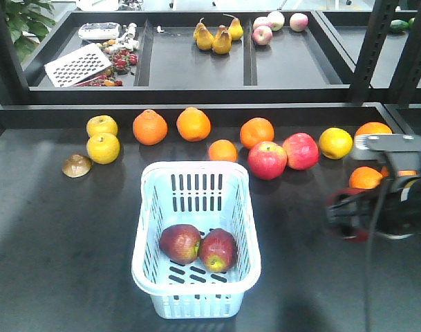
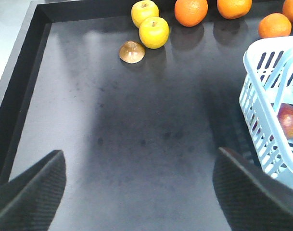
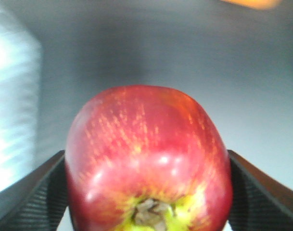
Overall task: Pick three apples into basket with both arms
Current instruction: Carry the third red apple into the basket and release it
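The pale blue basket (image 1: pixel 196 299) stands at the middle front of the black tabletop, and its side shows in the left wrist view (image 2: pixel 264 98). Two dark red apples (image 1: pixel 180 243) (image 1: pixel 218 250) lie side by side in it; one apple (image 2: pixel 289 120) shows through the slats. A third apple (image 3: pixel 146 130), stem end toward the camera, fills my right gripper (image 3: pixel 145 155), which is shut on it. In the front view that gripper (image 1: pixel 345 214) is blurred, to the right of the basket. My left gripper (image 2: pixel 141 159) is open over bare tabletop left of the basket.
A row of oranges (image 1: pixel 150 127), yellow fruit (image 1: pixel 103 148) and two brighter red apples (image 1: pixel 267 160) (image 1: pixel 301 151) lies behind the basket. A brown half-round object (image 1: pixel 77 165) sits at the left. The raised tray edge (image 2: pixel 21 91) runs along the left. A back shelf holds pears (image 1: pixel 213 38).
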Tool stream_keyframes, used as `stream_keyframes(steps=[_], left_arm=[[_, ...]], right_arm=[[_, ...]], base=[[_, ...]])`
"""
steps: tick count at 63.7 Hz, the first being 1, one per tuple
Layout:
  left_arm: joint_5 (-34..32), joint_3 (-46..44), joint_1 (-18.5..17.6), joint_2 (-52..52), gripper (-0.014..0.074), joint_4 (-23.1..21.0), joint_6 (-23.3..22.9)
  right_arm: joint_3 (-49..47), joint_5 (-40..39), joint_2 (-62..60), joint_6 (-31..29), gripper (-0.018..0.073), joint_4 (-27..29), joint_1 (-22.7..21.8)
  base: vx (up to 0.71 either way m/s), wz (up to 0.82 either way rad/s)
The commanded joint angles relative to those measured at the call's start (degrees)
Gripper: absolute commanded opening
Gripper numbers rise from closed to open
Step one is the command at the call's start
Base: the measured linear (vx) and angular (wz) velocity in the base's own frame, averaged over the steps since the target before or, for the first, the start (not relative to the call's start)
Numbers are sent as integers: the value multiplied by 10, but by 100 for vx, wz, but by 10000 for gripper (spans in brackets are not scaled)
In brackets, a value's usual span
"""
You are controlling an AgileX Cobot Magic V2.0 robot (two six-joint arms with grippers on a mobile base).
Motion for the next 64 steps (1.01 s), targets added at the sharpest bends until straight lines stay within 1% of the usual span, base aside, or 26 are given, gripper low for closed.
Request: stream_keyframes(steps=[1, 7, 12, 17, 21, 25, 30, 36, 41, 47, 53, 57, 64], left_arm=[[-31, -13, 0, -1, 587, 10, -4], [-31, -13, 0, -1, 587, 10, -4], [-31, -13, 0, -1, 587, 10, -4], [-31, -13, 0, -1, 587, 10, -4], [-31, -13, 0, -1, 587, 10, -4], [-31, -13, 0, -1, 587, 10, -4], [-31, -13, 0, -1, 587, 10, -4], [-31, -13, 0, -1, 587, 10, -4], [-31, -13, 0, -1, 587, 10, -4], [-31, -13, 0, -1, 587, 10, -4], [-31, -13, 0, -1, 587, 10, -4], [-31, -13, 0, -1, 587, 10, -4], [-31, -13, 0, -1, 587, 10, -4]], right_arm=[[-12, -37, -35, 0, 284, 24, 75], [-12, -83, -30, 0, 284, 44, 140], [-14, -126, -15, 0, 284, 54, 181], [-25, -161, 14, 0, 284, 55, 211], [-46, -173, 40, 0, 286, 55, 228], [-69, -177, 70, 0, 295, 55, 234], [-104, -168, 110, -1, 328, 55, 234], [-136, -148, 149, -1, 410, 55, 233], [-155, -132, 172, -1, 502, 55, 233], [-161, -131, 182, -1, 615, 56, 233], [-160, -132, 182, 0, 701, 56, 233], [-160, -132, 181, 0, 730, 56, 233], [-160, -117, 178, 1, 724, 56, 232]], base=[[0, 0], [0, 0], [0, 0], [0, 0], [0, 0], [0, 0], [0, 0], [0, 0], [0, 0], [0, 0], [0, 0], [0, 0], [0, 0]])
